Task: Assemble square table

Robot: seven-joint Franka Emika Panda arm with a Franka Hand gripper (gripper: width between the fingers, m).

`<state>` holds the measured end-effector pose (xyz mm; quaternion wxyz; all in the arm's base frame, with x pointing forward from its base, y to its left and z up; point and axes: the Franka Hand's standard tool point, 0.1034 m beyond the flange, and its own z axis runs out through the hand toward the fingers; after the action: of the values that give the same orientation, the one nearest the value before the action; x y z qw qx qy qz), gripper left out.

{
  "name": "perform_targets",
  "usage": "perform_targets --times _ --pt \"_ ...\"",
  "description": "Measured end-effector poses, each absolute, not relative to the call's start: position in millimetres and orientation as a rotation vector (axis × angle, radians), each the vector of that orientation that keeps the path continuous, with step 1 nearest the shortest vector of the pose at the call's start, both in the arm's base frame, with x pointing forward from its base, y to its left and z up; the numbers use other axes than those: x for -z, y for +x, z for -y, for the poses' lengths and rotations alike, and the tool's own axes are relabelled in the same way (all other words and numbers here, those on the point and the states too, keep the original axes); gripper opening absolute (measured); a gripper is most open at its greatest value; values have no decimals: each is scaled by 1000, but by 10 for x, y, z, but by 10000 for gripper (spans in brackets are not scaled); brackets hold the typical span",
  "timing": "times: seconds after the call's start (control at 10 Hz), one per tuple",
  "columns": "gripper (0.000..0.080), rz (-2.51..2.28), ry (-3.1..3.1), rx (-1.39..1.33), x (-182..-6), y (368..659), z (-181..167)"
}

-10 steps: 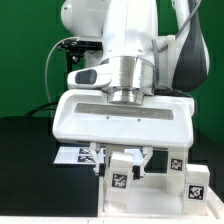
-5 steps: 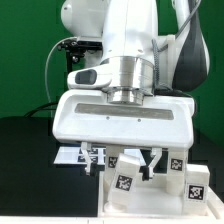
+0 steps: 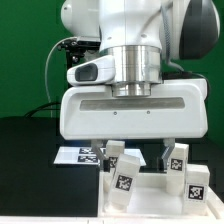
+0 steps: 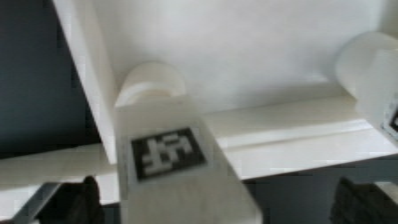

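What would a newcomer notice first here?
The big white gripper fills the middle of the exterior view, jaws wide open, holding nothing. Right below it a white leg with a black-and-white tag leans tilted. Two more tagged legs stand to the exterior view's right.

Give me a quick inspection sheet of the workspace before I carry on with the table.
Surface: black table, marker board lying flat on it.
Job's things: white tabletop low at the front; tagged leg under the hand, tilted; further tagged legs at the exterior view's right.
Clutter: nothing seen.
Grippers: hand open above the tilted leg, holding nothing.
Cables: black cable behind the arm.
Surroundings: green backdrop.
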<state>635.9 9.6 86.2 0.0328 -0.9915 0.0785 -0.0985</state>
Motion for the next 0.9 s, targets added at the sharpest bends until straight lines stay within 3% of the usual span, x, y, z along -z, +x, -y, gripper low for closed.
perform_targets --times 0.4,0.5,0.6,0.7,0.8,0.9 --pt "648 -272 -3060 306 -824 6355 38" --pt "508 -273 -3061 306 -823 6355 46" --pt "508 -297 -3056 306 -823 6355 45" --pt "358 -392 -3039 303 -823 6356 46" --pt "307 -416 -3039 302 -822 6352 72" --pt "307 -465 -3033 300 -819 6346 96"
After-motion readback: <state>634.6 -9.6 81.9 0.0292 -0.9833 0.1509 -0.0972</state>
